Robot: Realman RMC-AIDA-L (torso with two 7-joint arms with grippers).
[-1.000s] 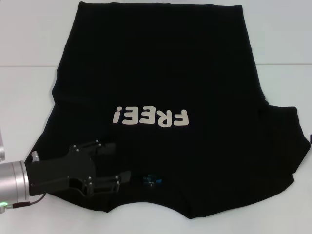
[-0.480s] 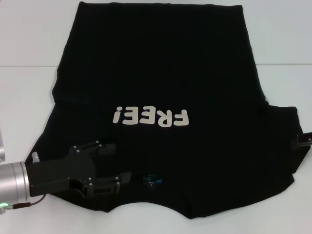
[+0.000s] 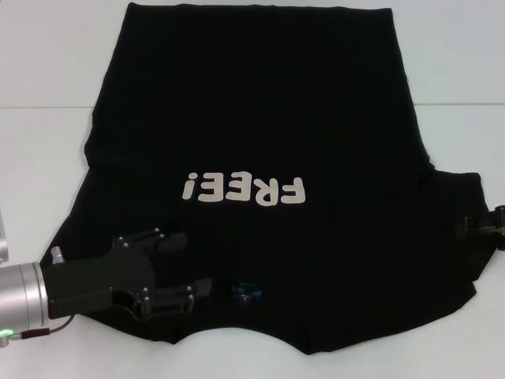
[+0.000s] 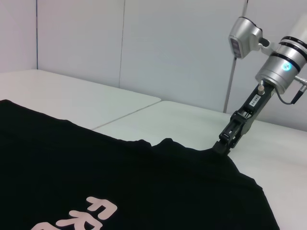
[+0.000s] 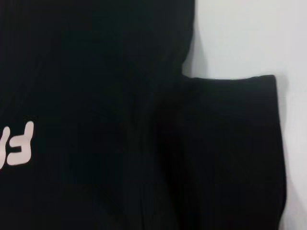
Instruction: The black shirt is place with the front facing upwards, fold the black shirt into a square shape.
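Observation:
The black shirt (image 3: 260, 118) lies spread flat on the white table, front up, its cream "FREE!" letters (image 3: 243, 190) upside down to me and the blue neck label (image 3: 243, 293) at the near edge. My left gripper (image 3: 185, 263) hovers open over the shirt's near left shoulder, one finger on each side of bare cloth. Just inside the head view's right edge, my right gripper (image 3: 478, 225) rests at the right sleeve. The left wrist view shows the right gripper (image 4: 224, 147) tip touching that sleeve's edge. In the right wrist view the sleeve (image 5: 230, 153) lies flat.
The white table (image 3: 47, 63) extends around the shirt, with a seam line (image 3: 39, 107) running across it. Light wall panels (image 4: 168, 43) stand behind the table in the left wrist view.
The right gripper has come in from the right edge onto the shirt's right sleeve. The left gripper and the shirt have stayed put.

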